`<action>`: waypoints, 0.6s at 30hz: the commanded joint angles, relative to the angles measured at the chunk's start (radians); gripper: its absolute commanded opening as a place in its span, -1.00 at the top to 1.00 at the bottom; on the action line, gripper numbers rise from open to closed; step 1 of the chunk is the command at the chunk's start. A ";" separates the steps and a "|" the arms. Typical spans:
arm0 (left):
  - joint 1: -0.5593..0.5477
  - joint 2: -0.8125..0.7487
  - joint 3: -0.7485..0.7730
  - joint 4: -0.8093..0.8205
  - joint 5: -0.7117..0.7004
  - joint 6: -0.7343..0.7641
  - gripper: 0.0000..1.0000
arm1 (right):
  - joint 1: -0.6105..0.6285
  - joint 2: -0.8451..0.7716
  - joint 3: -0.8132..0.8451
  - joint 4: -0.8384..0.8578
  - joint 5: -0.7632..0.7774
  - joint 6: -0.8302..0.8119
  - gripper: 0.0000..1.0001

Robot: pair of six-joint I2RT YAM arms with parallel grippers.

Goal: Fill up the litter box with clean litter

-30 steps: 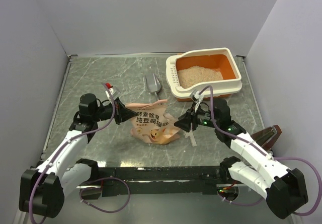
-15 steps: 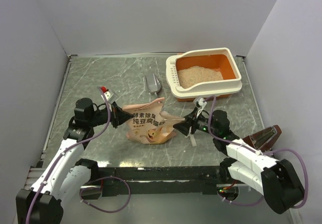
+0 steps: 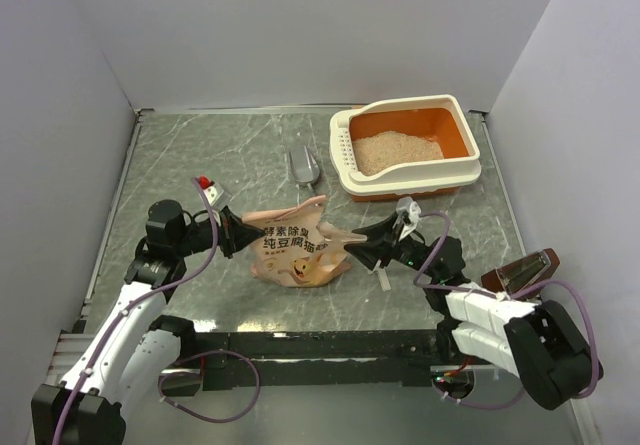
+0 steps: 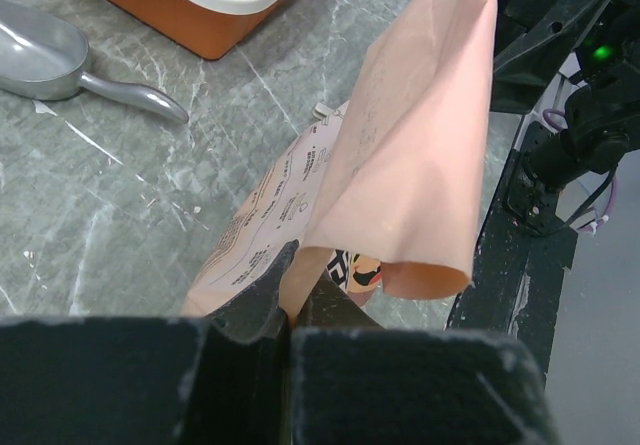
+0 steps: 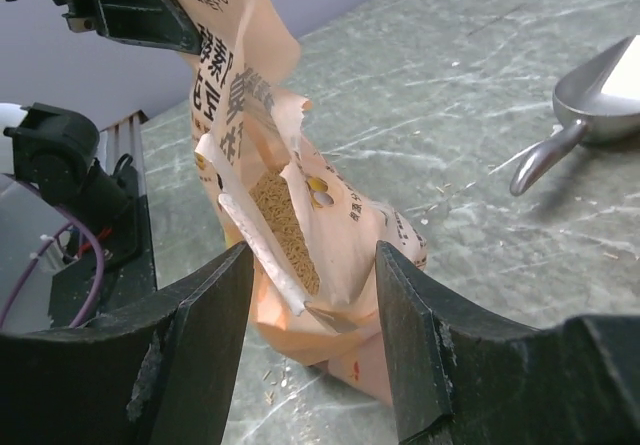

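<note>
The litter box (image 3: 471, 151) stands at the back right, with pale beige clean litter (image 3: 398, 151) in its orange basin. A tan-orange printed bag (image 3: 298, 248) lies at the table's middle. My left gripper (image 3: 238, 236) is shut on the bag's left edge; the pinch shows in the left wrist view (image 4: 290, 303), with the bag (image 4: 400, 155) hanging beyond. My right gripper (image 3: 353, 251) is open at the bag's right end. In the right wrist view (image 5: 315, 300) its jaws stand on either side of the bag's torn mouth (image 5: 335, 235), where litter (image 5: 285, 227) shows inside.
A grey metal scoop (image 3: 303, 167) lies between the bag and the litter box, also in the left wrist view (image 4: 60, 60) and the right wrist view (image 5: 590, 100). Walls close the table on three sides. A dark object (image 3: 520, 270) lies at the right edge.
Both grippers are almost where they were. The bag has shifted slightly left and nearer with the left gripper. The right gripper stays at the bag's right end.
</note>
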State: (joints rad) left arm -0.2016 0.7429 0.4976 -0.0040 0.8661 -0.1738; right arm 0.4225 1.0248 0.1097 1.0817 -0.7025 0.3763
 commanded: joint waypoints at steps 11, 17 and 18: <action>0.005 -0.031 -0.004 0.064 0.027 -0.016 0.99 | -0.002 0.225 0.034 0.426 -0.118 0.104 0.37; 0.004 -0.031 0.012 0.020 0.043 -0.029 0.98 | -0.004 0.232 0.024 0.523 -0.149 0.208 1.00; 0.005 -0.028 0.019 0.009 0.051 -0.030 0.98 | -0.005 0.198 0.027 0.502 -0.158 0.217 1.00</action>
State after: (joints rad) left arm -0.2016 0.7254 0.4862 -0.0048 0.8783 -0.1822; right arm 0.4202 1.2690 0.1158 1.2766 -0.7776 0.5133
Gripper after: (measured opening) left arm 0.029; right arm 0.013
